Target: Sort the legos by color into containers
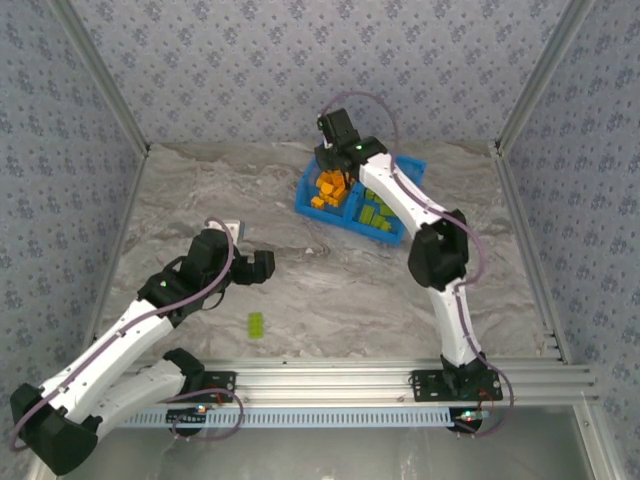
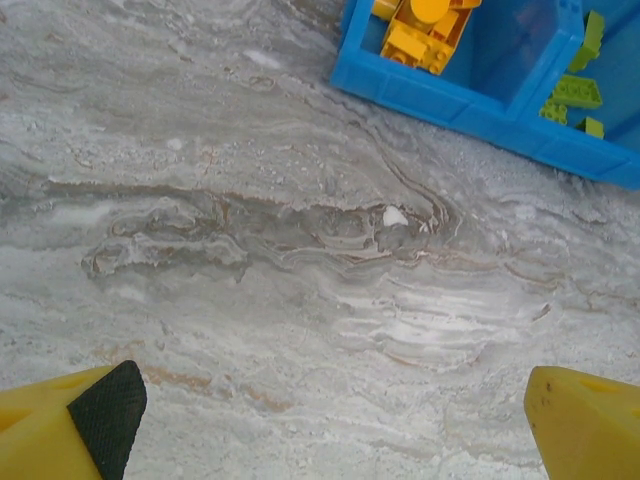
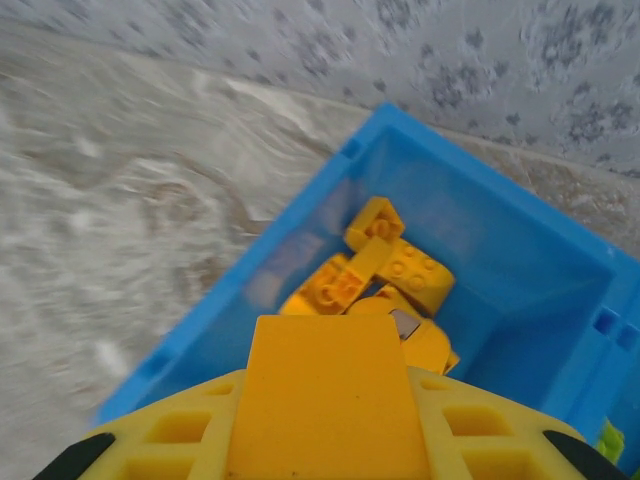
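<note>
Top view: blue bin (image 1: 340, 222) sat at approx 1 o'clock from counter (image 1: 200, 200) ctr, long axis running roughly 10-to-4, w/ the divider (image 2: 540, 62) crossing it. Orange bricks (image 1: 328, 190) were heaped in the 10 o'clock compartment and green bricks (image 1: 375, 215) lay in the 4 o'clock one. A lone green brick (image 1: 257, 324) lay on bare counter toward 7-8 o'clock, long axis approx 12-to-6, well apart from the bin.

Right claw (image 1: 333, 180) hung over the orange heap. Its fingers were pinching an orange brick. Left claw (image 2: 335, 420) was spread wide above bare counter, holding and touching nothing.

The bin was glossy moulded plastic w/ straight walls. The bricks were small, studded and blocky. The counter had a grey marbled, stone-look surface. Claw fingers were yellow w/ a black pad (image 2: 105, 415).
</note>
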Motion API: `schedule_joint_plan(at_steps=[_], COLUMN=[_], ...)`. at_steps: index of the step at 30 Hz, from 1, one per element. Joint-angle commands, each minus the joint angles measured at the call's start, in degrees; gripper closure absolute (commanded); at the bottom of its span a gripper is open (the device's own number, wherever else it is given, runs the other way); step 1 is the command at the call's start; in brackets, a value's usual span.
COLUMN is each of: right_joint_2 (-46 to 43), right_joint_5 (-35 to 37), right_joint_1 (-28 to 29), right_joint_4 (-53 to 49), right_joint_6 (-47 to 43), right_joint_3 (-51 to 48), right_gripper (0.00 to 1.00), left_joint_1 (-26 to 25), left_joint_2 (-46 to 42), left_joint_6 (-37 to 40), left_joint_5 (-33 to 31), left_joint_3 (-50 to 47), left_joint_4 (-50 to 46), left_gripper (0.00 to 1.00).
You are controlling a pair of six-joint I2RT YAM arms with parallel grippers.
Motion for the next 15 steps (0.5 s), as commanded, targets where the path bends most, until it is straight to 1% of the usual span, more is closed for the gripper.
schedule_joint_plan(at_steps=[1,3,6,7,10,12,13,15], right_joint_2=[6.00,9.52,13.53,14.67,16.22,15.56,14.70,12.04], right_joint_5=[4.31,4.42,4.22,3.70,3.12,3.14,2.93,2.29], right_joint_1=[-1.35,-2.22,-2.96,-2.98,-2.73,-2.70,-2.71,-2.74], right_joint_4=[-4.99,-5.46,-5.73,-6.07,-7.38,-8.50,-9.09,-10.49], right_joint_6=[-3.85,-4.61,-6.03,-6.52,-7.33,-7.01,-6.59,-4.99], right_joint_3=[7.15,10.64,15.73,17.80,22.92,24.85,25.15,24.61], right_gripper=[0.76,0.75,0.70,0.66,0.48,0.35,0.33,0.32], left_joint_1=[-0.38,-0.31,-0.37,-0.40,-0.55,-0.58,-0.63,-0.87], left_joint_2=[-1.23,-1.30,-1.19,-1.06,-0.52,-0.30,-0.05,0.65], left_joint_6=[-1.42,-1.87,-2.68,-3.05,-5.23,-7.82,-8.72,-10.72], left_joint_5=[0.37,0.14,0.29,0.45,0.44,0.80,1.69,2.58], left_joint_3=[-0.06,-0.40,-1.65,-2.20,-3.54,-4.46,-4.80,-5.10], left_joint_4=[-2.58,-3.16,-2.93,-2.79,-3.49,-4.47,-4.90,-6.49], left_gripper=[0.01,0.01,0.01,0.01,0.01,0.01,0.01,0.01])
